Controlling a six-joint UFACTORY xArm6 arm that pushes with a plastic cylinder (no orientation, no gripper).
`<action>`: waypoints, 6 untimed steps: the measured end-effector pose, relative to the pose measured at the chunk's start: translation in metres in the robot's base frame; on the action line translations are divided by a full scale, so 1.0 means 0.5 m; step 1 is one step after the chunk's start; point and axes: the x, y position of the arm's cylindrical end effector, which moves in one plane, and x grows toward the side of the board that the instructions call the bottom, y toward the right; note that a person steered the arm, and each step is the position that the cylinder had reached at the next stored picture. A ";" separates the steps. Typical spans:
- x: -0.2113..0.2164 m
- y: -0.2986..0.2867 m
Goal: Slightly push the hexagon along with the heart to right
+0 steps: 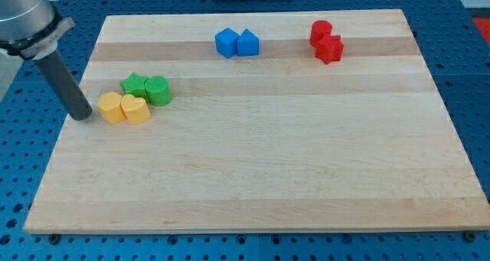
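A yellow hexagon (112, 107) and a yellow heart (136, 109) lie side by side, touching, at the view's left on the wooden board (253, 161). The hexagon is on the left, the heart on the right. My tip (83, 116) stands on the board just left of the hexagon, with a small gap between them. The dark rod rises from the tip toward the view's top left.
A green star (135, 85) and a green cylinder (158, 89) sit right behind the yellow pair, close to them. Two blue blocks (236, 43) lie at the top middle. Two red blocks (326, 41) lie at the top right. The board's left edge is near the tip.
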 end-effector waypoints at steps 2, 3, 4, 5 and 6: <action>0.000 0.065; 0.000 0.045; 0.000 0.026; 0.008 0.020; 0.107 -0.026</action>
